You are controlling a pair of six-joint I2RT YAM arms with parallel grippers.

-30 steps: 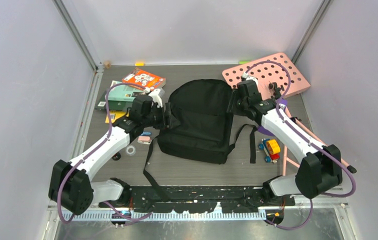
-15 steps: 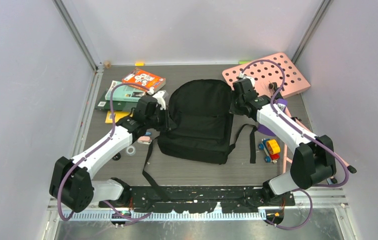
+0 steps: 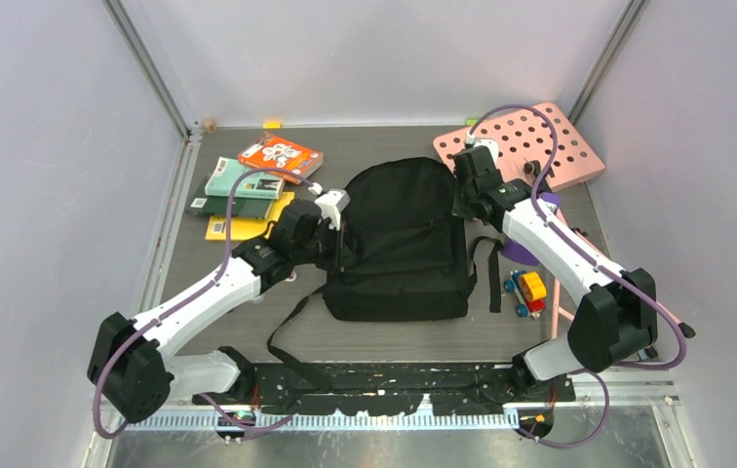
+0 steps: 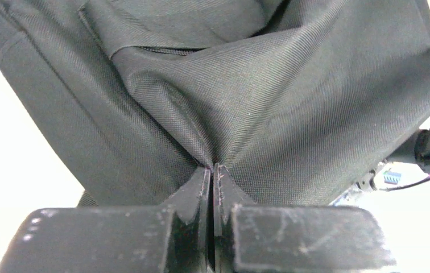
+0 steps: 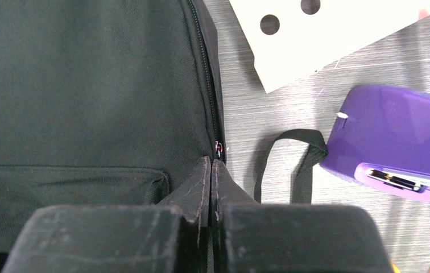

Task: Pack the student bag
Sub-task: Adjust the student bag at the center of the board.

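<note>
The student bag (image 3: 399, 239) is a large black backpack lying flat in the middle of the table, front pocket up. Its webbing straps (image 3: 287, 336) trail toward the near edge. At the bag's left edge, my left gripper (image 3: 337, 241) is shut on a pinched fold of its black fabric (image 4: 213, 131). In the left wrist view the fabric puckers right at the left gripper (image 4: 213, 166). My right gripper (image 3: 464, 198) sits at the bag's upper right edge. In the right wrist view the right gripper (image 5: 211, 161) is shut against the side seam, just below the zipper slider (image 5: 219, 149).
Books lie at the left: an orange one (image 3: 280, 156), green ones (image 3: 238, 185) and a yellow one (image 3: 238, 228). A pink board with round holes (image 3: 540, 146) is at the back right. A purple case (image 5: 395, 142) and a toy car (image 3: 526, 292) lie right of the bag.
Both grippers have shut on the bag's sides. The bag has slid to the right and straightened. The left arm followed it right, uncovering the books.
</note>
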